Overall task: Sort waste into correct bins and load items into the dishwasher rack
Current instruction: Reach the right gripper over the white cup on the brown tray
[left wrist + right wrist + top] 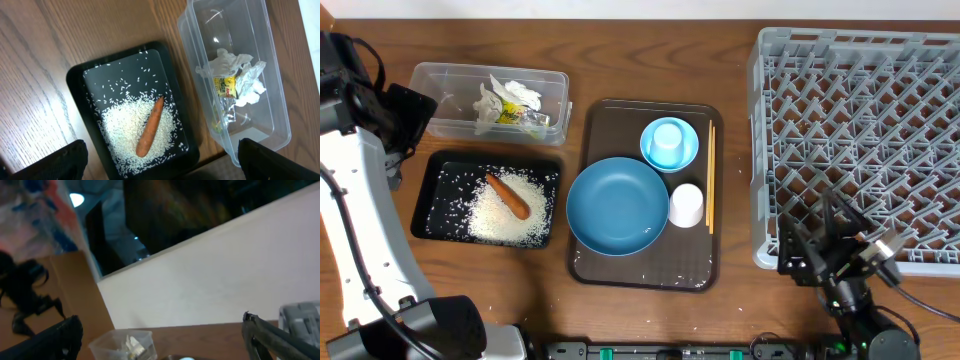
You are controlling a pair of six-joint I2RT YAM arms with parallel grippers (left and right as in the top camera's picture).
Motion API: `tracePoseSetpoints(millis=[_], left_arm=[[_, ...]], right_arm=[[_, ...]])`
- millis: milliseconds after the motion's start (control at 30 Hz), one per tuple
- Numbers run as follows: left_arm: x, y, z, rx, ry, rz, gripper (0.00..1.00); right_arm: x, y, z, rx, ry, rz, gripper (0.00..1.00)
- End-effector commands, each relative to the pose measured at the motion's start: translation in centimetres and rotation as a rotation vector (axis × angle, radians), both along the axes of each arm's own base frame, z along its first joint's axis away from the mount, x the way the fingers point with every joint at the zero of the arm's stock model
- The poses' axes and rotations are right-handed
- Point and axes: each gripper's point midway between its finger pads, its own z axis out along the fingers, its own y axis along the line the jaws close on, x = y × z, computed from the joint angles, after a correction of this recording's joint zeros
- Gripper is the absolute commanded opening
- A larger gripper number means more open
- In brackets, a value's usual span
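Left gripper: jaws wide, empty, near tub.
Right gripper: jaws wide, empty, by rack.
Waste: lies in tub and black tray.
Dishes: bowl, cups and chopsticks on brown tray.
Risk: the smooth bowl rim may slip from a pinch, and the chopsticks may roll.

Bright even light, soft shadows, glare on clear tub, right wrist view dim, seemingly blurred

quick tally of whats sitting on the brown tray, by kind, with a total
bowls: 2 (dark-blue bowl, pale-blue bowl)
cups: 2
chopsticks: 1 pair
total on the brown tray: 5
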Motion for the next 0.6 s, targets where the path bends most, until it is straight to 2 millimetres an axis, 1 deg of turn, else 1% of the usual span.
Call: tracePoseSetpoints(millis=[0,100,167,200,300,367,433,567], left_arm=[[-0.1,0.3,-0.1,0.003,0.006,0.015,0.97],[-0.1,0.3,-0.1,0.003,0.006,0.015,0.98],[-0.1,0.3,-0.1,0.003,0.006,0.015,0.98],[-0.1,0.3,-0.1,0.003,0.006,0.015,0.98],[-0.1,0.3,-0.1,0.003,0.006,0.015,0.98],[-0.1,0.3,-0.1,0.003,0.006,0.015,0.98],[-0.1,0.3,-0.1,0.003,0.006,0.015,0.98],[-0.1,0.3,-0.1,0.003,0.006,0.015,0.98]], right_arm=[[-0.5,-0.9,4.5,0.026,-0.030,-0.049,0.99],[0.3,-0.6,6.6,-0.049,0.035,-0.053,0.99],[1.6,0.1,7.9,-0.137,0.106,-0.030,0.99],[2.0,0.3,8.2,-0.155,0.129,-0.021,0.99],[4.2,1.3,9.1,-0.232,0.254,0.050,0.99],[5.9,1.9,9.2,-0.276,0.343,0.092,0.99],[7.7,2.7,8.9,-0.336,0.430,0.130,0.99],[10.7,4.7,7.7,-0.453,0.580,0.167,0.99]])
